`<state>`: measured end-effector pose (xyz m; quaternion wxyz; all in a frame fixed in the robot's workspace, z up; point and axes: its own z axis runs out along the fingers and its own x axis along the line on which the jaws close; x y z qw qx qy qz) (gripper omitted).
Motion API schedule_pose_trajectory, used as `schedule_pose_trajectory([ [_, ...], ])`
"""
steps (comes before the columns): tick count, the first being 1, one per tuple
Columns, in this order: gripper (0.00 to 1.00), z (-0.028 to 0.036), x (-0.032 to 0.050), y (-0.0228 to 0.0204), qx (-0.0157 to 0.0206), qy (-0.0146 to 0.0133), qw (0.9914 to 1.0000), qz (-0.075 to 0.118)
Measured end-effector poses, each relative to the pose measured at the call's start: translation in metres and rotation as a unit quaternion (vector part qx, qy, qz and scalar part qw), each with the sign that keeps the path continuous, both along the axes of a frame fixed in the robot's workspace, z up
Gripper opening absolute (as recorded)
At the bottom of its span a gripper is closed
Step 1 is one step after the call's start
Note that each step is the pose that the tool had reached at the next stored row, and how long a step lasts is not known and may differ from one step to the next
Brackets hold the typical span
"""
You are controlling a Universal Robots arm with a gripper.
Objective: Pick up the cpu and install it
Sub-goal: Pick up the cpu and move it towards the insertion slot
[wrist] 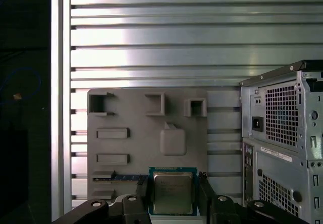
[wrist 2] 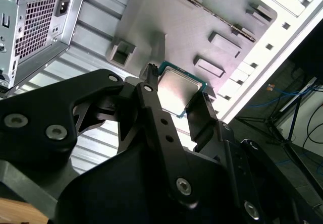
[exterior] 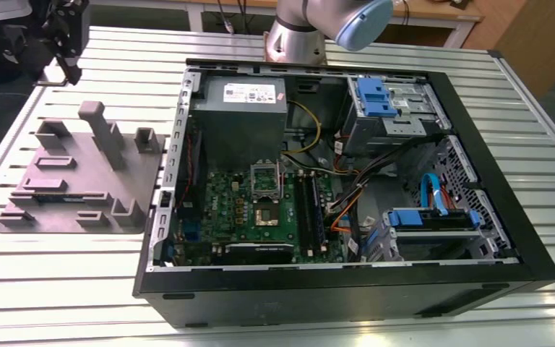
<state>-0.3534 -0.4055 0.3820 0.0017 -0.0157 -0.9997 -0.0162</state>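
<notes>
From my remote station I saw the gripper (wrist: 173, 184) closed onto the cpu (wrist: 173, 193), one black finger (wrist: 143, 189) against each of two opposite edges. In the second wrist view the same pinch showed from an angle: the cpu (wrist 2: 180, 90) sat between the fingertips, its flat face turned toward the camera.

The cpu was a small flat square with a dull silver metal top and a thin blue-green rim. Being square, it had no long side to line up. Some faint print showed on the metal.

It hung in the air above the grey moulded tray (wrist: 126, 148), which lay on the slatted metal table (wrist: 151, 32). The cpu looked large against the tray's recesses, so I judged it was held well clear of the tray and not resting in it.

In the exterior view the gripper (exterior: 69, 69) hung over the far corner of the table, at the exterior view's left, beyond the tray (exterior: 41, 217). The open computer case (exterior: 355, 289) lay toward the exterior view's right, with the tray between gripper and case. Inside it the green circuit board (exterior: 225, 210) carried what I took to be the open socket (exterior: 266, 213), well apart from the gripper. The case's vented back panel (wrist: 282, 118) stood beside the tray.
</notes>
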Motion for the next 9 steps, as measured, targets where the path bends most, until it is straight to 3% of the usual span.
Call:
schedule_pose_trajectory([
  [9,0.47,0.0000,0.0023,0.0000,0.0000,0.0000,1.00000,0.000],
])
